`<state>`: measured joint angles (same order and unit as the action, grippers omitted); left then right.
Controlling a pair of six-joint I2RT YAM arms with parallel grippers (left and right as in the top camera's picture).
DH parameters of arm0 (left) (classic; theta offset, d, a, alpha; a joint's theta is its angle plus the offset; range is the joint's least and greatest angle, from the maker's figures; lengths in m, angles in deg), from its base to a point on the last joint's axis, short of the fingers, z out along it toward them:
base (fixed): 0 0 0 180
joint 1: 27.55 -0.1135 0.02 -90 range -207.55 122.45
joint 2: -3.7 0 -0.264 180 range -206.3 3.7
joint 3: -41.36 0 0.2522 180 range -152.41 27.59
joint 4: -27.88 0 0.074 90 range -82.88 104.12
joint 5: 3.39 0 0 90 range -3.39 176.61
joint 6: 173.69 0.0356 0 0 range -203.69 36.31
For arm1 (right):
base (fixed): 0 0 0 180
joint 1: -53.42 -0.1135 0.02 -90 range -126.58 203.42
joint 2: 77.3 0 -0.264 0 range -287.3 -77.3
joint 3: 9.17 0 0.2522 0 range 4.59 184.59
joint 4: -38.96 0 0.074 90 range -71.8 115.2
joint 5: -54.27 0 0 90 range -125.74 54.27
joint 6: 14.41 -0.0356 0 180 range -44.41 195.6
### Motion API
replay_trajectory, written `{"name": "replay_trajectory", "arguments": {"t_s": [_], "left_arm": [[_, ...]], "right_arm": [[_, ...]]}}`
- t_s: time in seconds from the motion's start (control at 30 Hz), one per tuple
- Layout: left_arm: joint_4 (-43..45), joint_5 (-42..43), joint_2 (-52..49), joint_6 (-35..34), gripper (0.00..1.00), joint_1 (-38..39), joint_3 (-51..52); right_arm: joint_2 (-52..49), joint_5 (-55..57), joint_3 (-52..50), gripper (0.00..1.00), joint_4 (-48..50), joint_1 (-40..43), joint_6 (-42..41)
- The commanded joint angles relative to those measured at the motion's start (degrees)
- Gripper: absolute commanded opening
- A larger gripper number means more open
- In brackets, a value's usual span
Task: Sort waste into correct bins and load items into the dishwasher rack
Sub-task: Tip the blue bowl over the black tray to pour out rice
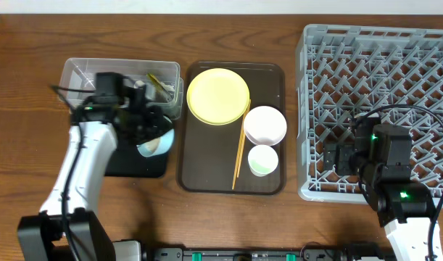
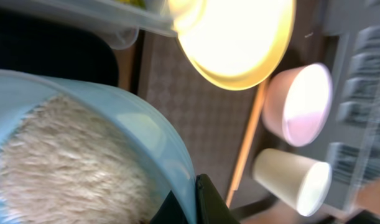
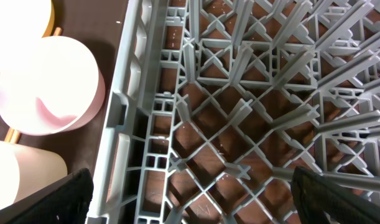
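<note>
claw on left arm (image 2: 194, 200) tight on rim of light blue bowl (image 2: 137, 127), right claw (image 3: 193, 194) spread wide over dishwasher rack (image 3: 135, 106)

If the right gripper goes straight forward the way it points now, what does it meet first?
Probably the dishwasher rack, its lattice floor near the side wall, though depth is unclear.
</note>
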<state>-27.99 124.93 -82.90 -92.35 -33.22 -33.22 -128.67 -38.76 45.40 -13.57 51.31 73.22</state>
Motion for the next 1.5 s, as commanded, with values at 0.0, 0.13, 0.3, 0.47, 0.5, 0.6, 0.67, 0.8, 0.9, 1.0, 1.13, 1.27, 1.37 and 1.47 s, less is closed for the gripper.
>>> {"name": "replay_trajectory", "arguments": {"t_s": [0.0,0.13,0.3,0.47,0.5,0.6,0.67,0.8,0.9,1.0,1.13,1.27,1.37,1.47], "left_arm": [[-0.3,14.8,-2.3,5.1,0.06,-5.4,0.0],[-0.3,24.6,-5.9,6.1,0.06,-11.1,0.4],[-0.5,37.5,-11.5,6.1,0.06,-16.0,0.4],[-1.2,45.3,-15.3,6.0,0.06,-18.9,0.4],[-1.6,45.3,-15.7,5.9,0.06,-19.4,0.4],[-2.7,45.3,-16.1,5.9,0.06,-20.4,0.5],[-3.3,45.3,-16.1,5.6,0.06,-20.8,0.5],[-5.2,46.7,-16.1,4.9,0.06,-21.3,0.5],[-5.6,49.0,-16.1,1.1,0.06,-21.3,0.5],[-5.6,51.7,-16.1,-1.7,0.06,-21.3,0.5],[-5.6,51.8,-16.1,-4.2,0.06,-21.3,0.5],[-5.6,51.8,-16.1,-4.2,0.06,-21.3,0.5],[-5.6,51.8,-16.1,-5.5,0.06,-21.5,0.5],[-5.6,51.8,-16.1,-9.3,0.06,-21.9,0.5]], "right_arm": [[0.0,-0.2,1.1,0.99,-0.1,-0.5,-0.4],[0.0,-0.2,1.1,0.99,-0.1,-0.5,-0.4],[0.0,-0.2,1.1,0.99,0.0,-0.5,-0.4],[0.0,-0.2,1.1,0.99,-0.1,-0.5,-0.4],[0.0,-0.2,1.1,0.99,-0.1,-0.5,-0.4],[0.0,-0.2,1.1,0.99,0.0,-0.5,-0.4],[0.0,-0.2,1.1,0.99,0.0,-0.5,-0.4],[0.0,-0.2,1.1,0.99,0.0,-0.5,-0.4],[0.0,-0.2,1.1,0.99,0.0,-0.5,-0.4],[0.0,-0.2,1.1,0.99,-0.1,-0.5,-0.4],[0.0,-0.2,1.1,0.99,-0.4,-0.5,-0.4],[0.0,-0.2,1.1,0.99,-0.5,-0.5,-0.4],[0.0,-0.2,1.1,0.99,-0.5,-0.5,-0.4],[0.0,-0.2,1.1,0.99,-0.5,-0.5,-0.4]]}}
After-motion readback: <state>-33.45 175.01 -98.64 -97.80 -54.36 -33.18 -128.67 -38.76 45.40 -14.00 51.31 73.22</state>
